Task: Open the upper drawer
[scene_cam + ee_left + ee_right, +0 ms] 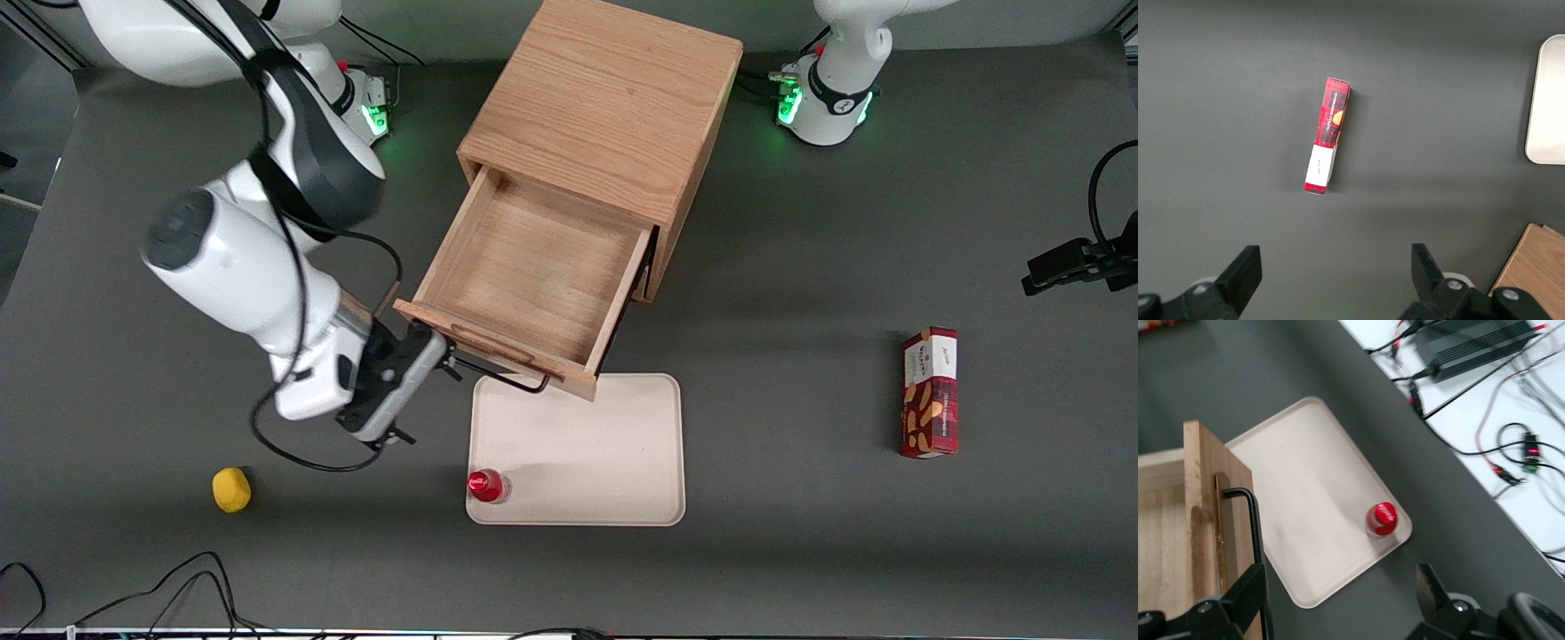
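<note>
Light oak upper drawer (533, 280) of the small wooden cabinet (605, 107) is pulled well out, its shallow bare-wood box open to view and empty inside. The drawer's front panel overhangs the edge of the cream rectangular plastic tray (613, 471).

The right arm's black two-finger gripper (444, 357) sits at the working-arm end of the drawer's black wire bar handle (502, 375). In the wrist view the gripper (1338, 600) has its fingers spread wide; one finger (1245, 597) is right at the handle (1251, 533), the other (1431, 590) hangs out over the dark grey table (800, 551). Looks like the near finger touches the bar, but contact is hard to confirm; nothing is clamped between the two.

A small red-capped bottle (486, 485) stands on the tray corner, nearer the front camera than the gripper. A yellow lumpy ball (231, 490) lies on the table, also nearer the camera than the gripper, toward the working arm's end. A red plaid snack box (930, 392) lies well apart from the gripper, toward the parked arm's end.
</note>
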`<state>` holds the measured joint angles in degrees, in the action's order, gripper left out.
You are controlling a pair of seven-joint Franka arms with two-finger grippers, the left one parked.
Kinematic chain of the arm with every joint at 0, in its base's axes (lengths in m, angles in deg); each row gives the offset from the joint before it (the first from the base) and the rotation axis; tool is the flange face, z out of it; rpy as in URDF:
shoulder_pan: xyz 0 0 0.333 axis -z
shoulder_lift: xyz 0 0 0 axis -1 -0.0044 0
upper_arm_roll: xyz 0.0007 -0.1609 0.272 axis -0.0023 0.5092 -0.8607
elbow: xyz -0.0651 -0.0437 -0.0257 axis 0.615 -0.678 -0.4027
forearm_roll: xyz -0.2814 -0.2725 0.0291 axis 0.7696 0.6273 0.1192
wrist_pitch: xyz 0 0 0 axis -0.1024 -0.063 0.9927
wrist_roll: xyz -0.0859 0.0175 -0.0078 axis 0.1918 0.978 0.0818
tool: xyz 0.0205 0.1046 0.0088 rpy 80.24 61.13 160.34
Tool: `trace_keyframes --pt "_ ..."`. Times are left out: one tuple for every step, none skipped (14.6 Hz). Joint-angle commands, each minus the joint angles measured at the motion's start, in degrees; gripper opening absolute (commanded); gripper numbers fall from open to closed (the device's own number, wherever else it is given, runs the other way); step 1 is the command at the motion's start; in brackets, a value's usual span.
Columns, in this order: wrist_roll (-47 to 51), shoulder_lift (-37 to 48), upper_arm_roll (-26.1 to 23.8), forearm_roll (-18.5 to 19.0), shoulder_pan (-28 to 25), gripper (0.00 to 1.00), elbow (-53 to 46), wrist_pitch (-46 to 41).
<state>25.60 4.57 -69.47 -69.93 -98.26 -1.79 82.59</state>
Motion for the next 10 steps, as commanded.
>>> trace_keyframes --pt "1.54 8.35 3.13 -7.33 2.78 1.0 7.15 -1.31" --pt "3.8 10.46 3.22 -9.62 4.28 1.0 8.48 -2.88" --pt "7.31 12.49 3.31 -10.6 5.51 1.0 9.8 -5.07" --pt "11.26 14.86 3.66 -10.87 6.83 1.0 10.86 -7.35" --pt "14.69 16.88 3.92 -10.87 8.5 1.0 12.08 -10.25" --pt "17.42 18.29 3.93 -10.96 10.08 1.0 12.79 -12.54" --pt "18.15 20.05 4.01 -10.53 11.14 1.0 13.5 -14.74" --pt "18.24 21.54 4.1 -9.91 12.98 1.0 14.72 -16.93" --pt "18.33 23.39 4.62 -7.38 14.3 1.0 16.13 -18.61" --pt "18.42 24.27 4.8 -1.88 14.49 1.0 17.71 -19.58"
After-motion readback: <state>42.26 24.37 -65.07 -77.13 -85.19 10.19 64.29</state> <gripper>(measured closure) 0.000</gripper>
